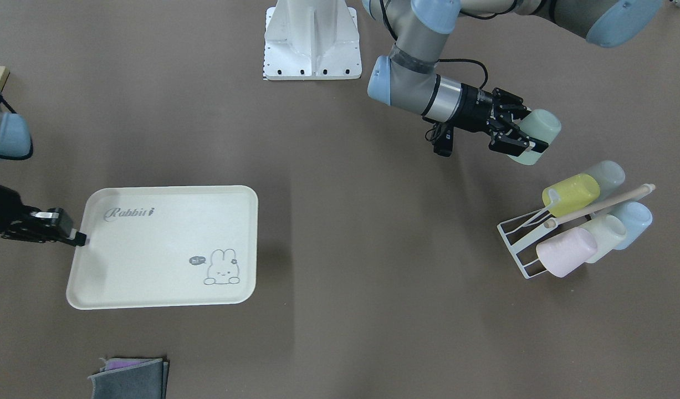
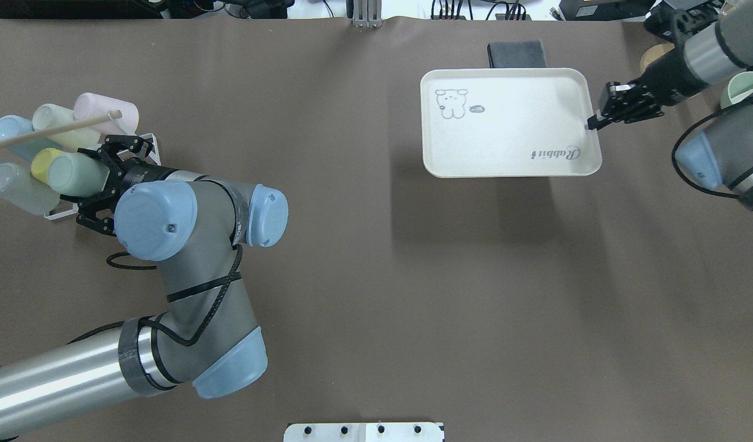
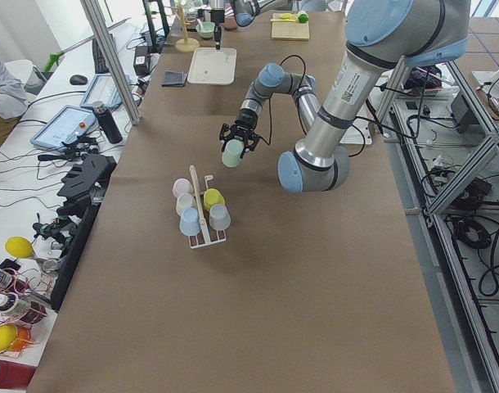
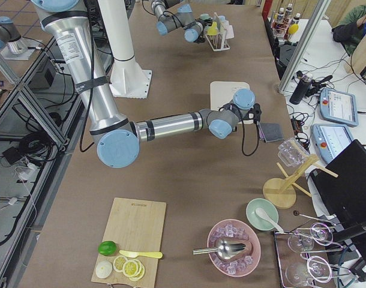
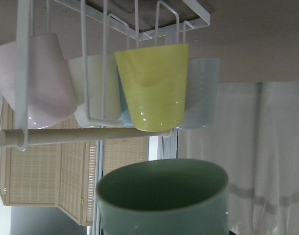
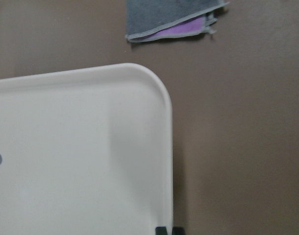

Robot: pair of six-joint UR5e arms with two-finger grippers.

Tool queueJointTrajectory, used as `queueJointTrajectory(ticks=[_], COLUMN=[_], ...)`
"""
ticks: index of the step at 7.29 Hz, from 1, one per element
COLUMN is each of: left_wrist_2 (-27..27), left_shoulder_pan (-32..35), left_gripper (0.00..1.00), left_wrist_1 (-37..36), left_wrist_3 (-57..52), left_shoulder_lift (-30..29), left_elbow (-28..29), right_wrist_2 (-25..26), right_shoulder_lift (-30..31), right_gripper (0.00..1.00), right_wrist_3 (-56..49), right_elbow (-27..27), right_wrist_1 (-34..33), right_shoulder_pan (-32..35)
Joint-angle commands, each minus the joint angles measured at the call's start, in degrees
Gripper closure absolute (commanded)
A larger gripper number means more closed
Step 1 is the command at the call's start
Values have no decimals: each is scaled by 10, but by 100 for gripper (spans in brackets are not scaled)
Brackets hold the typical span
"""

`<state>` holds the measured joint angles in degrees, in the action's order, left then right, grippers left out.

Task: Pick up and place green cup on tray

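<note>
Over at my left end of the table, my left tool [image 1: 531,131] is clamped on the green cup [image 1: 543,128], one finger on either side of its body, holding it in the air just clear of the white wire rack [image 1: 520,238]. The yellow cup [image 1: 572,194], the pink cup [image 1: 564,252] and the other pale ones hang on that rack. The green cup's long axis runs straight up and down, across the line of my wrist; I cannot tell for sure which end is the mouth. The tray [image 1: 168,244] is well apart from it, across the table at my right end, with only bare brown table between. My right tool [image 1: 76,237] is pinched on the tray's short rim beside the "Rabbit" lettering, and the offset shadow suggests it holds the tray a little above the table. So the right arm is at the tray, but the cup is in my left. As I judge it, the coming move is a long sideways carry toward my right, and the cup must be upright before it goes down inside the rim.
</note>
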<state>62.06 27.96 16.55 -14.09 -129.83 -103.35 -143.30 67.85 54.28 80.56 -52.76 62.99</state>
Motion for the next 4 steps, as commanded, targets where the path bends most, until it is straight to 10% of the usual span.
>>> queueJointTrajectory(ticks=[1,4], left_wrist_2=[102,119], left_shoulder_pan=[0,0], left_gripper=[72,73], left_wrist_1=[117,385], left_wrist_3=[233,561], left_shoulder_lift=[-2,4], left_elbow=[-35,-23], right_wrist_2=[78,121], right_shoulder_lift=[-57,-107], right_gripper=[100,100], right_wrist_3=[76,93], right_elbow=[1,-22], right_wrist_1=[-1,-2], right_shoulder_pan=[-103,-167])
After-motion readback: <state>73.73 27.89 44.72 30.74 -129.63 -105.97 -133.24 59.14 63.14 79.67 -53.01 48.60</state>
